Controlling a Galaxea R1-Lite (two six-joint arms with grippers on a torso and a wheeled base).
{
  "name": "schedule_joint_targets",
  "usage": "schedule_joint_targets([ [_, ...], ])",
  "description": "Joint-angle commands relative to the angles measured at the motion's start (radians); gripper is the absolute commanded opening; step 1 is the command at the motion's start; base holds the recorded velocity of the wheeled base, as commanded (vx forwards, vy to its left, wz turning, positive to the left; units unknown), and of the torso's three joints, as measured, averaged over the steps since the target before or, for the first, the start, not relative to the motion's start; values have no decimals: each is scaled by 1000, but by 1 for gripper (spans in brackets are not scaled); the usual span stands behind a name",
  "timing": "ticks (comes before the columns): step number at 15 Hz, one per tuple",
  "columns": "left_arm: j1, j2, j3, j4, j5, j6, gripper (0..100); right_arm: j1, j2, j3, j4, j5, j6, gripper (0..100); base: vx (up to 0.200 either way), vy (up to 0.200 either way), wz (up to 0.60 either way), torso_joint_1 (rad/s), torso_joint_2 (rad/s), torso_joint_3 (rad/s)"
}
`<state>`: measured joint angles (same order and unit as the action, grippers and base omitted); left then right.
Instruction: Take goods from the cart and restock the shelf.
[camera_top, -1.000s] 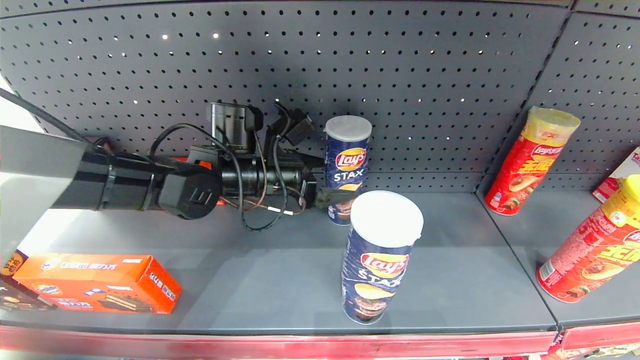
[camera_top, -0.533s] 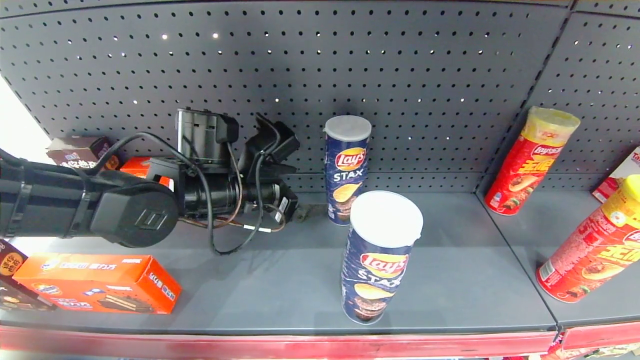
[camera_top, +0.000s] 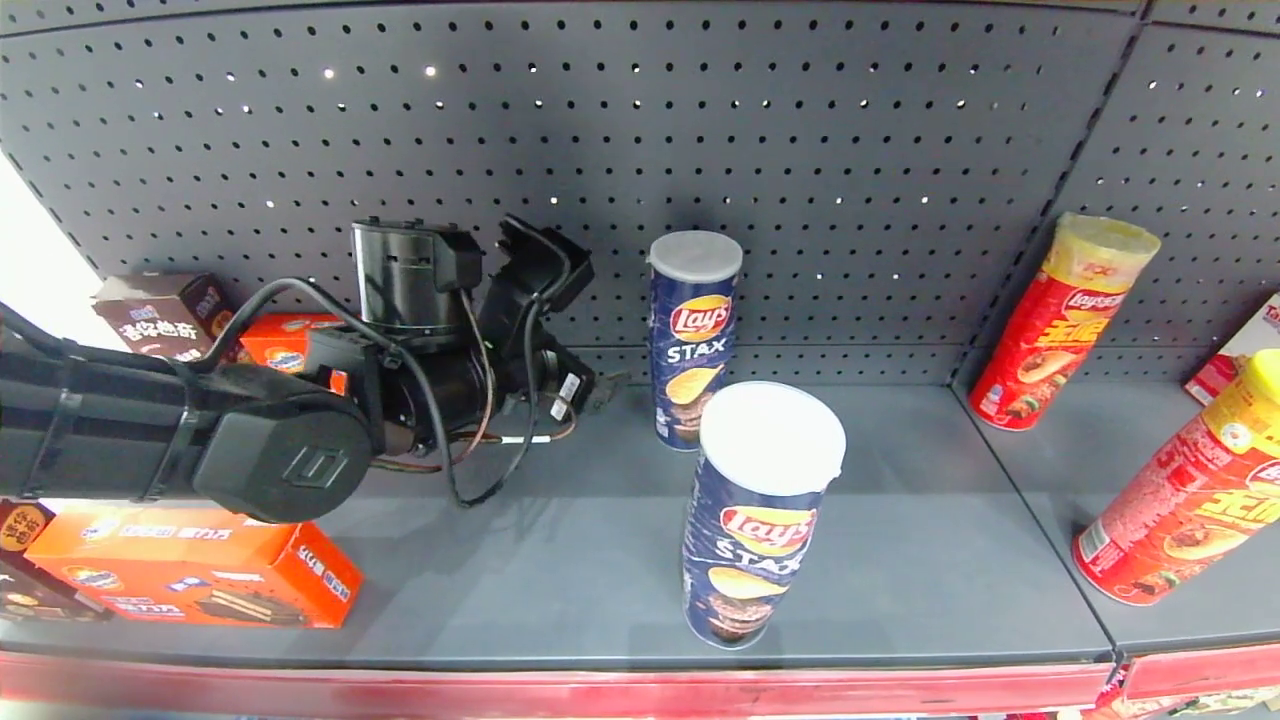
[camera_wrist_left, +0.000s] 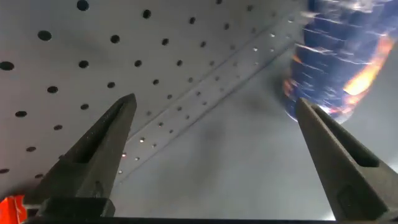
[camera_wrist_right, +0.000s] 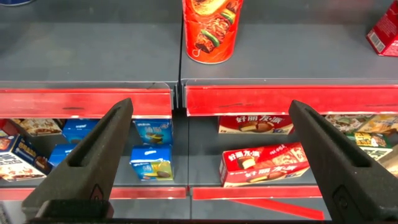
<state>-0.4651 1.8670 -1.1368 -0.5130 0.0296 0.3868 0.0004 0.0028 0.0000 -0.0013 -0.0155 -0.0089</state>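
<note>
Left claw (camera_top: 603, 383) hangs low over the shelf (camera_top: 520, 560), close to the pegboard (camera_top: 800, 150) back wall. In the left wrist view its fingers (camera_wrist_left: 99, 149) are spread wide w/ nothing btwn them, just pegboard and bare shelf deck in the gap.

Back blue can (camera_top: 695, 340) stands upright against the pegboard at approx 3 o'c from the left claw, near it but not touching. It also shows blurred in the left wrist view, beyond one fingertip. Front blue can (camera_top: 760, 520) is upright too, at approx 5 o'c from the back one, nearer the shelf's front edge.

In the next bay, out at 3 o'c, are 2 red cans: rear red can (camera_top: 1060, 320) by the pegboard and front red can (camera_top: 1190, 490).

Flat orange box (camera_top: 200, 565) lies at approx 8 o'c from the left claw, at the front edge. Brown box (camera_top: 160, 315) and a small orange box (camera_top: 290, 340) sit at the back at 9 o'c, partly behind the arm.

Right claw (camera_wrist_right: 211, 107) is also spread and empty, facing lower shelves. There a skewer-print can (camera_wrist_right: 211, 28) stands just behind a red price strip (camera_wrist_right: 280, 99), w/ red biscuit boxes (camera_wrist_right: 264, 165) and blue packs (camera_wrist_right: 152, 165) on the shelf under it.
</note>
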Motion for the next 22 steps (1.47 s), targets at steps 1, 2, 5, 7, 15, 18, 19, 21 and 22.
schedule_joint_targets([
  [1,-1,34,2,-7,15,0,100,0,2,0,0,0,0,100,0,0,0,0,0,0],
  [2,-1,29,6,-9,27,-2,100,0,2,0,0,0,0,100,0,0,0,0,0,0],
  [5,8,-17,19,-9,62,-2,100,0,3,0,0,0,0,100,0,0,0,0,0,0],
  [7,10,-63,29,-10,135,-31,100,0,2,0,0,0,0,100,0,0,0,0,0,0],
  [15,31,-198,242,-170,141,-75,100,-3,8,0,0,-6,-3,100,0,0,0,0,0,0],
  [18,34,-244,270,-165,133,-78,100,1,2,-8,-9,29,1,100,0,0,0,0,0,0],
  [19,34,-264,292,-164,125,-80,100,7,91,-160,-6,16,72,100,0,0,0,0,0,0],
  [21,34,-296,330,-168,121,-80,100,24,388,-419,-6,40,167,100,0,0,0,0,0,0],
  [22,34,-298,338,-167,121,-82,100,75,430,-488,4,146,126,100,0,0,0,0,0,0],
])
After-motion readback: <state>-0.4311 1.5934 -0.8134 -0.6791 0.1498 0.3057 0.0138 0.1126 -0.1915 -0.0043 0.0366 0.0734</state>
